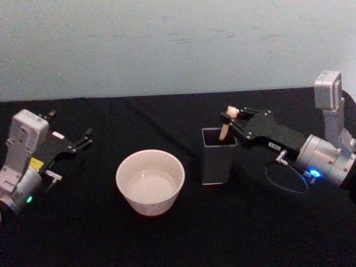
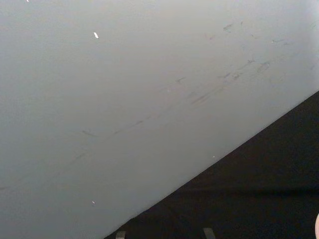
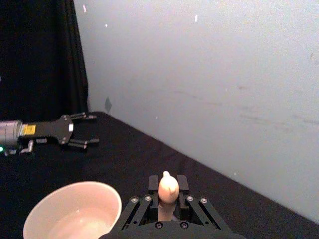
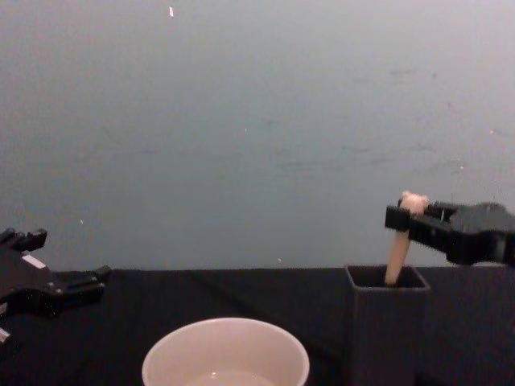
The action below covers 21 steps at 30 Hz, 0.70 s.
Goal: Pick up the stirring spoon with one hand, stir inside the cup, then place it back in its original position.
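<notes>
Head view: beige-handled stirring spoon [image 1: 223, 132]

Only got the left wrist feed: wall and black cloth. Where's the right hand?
Observer: Right hand is closed on the stirring spoon, at its bear-head top.
Operator: Spoon out yet?
Observer: No, it stands leaning inside the dark holder.
Operator: And the cup?
Observer: The cup sits apart from both, between the holder and the open, parked left hand.
</notes>
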Tool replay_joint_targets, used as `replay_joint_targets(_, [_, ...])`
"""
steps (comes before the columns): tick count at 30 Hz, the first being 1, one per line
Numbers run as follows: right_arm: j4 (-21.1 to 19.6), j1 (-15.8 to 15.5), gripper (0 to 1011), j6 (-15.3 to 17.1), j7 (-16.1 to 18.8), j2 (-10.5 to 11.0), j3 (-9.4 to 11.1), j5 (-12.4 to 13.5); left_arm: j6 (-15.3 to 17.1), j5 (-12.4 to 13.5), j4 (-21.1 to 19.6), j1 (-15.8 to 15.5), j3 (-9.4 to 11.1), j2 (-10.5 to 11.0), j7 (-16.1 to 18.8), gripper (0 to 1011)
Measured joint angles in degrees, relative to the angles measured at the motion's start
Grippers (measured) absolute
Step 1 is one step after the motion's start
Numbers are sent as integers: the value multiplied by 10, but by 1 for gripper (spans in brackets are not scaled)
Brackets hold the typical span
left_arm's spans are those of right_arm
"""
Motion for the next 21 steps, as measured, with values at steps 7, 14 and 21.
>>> replay_joint_targets(7, [-57,-21,214,10,-32,9,18,2,0,0,0,0,0,0,0,1002])
replay_joint_targets(14, [-102,-33,214,6,-47,14,41,11,0,0,0,0,0,0,0,1001])
replay_joint_targets(21, [-125,-34,214,-8,-48,15,53,17,0,0,0,0,0,0,0,1001])
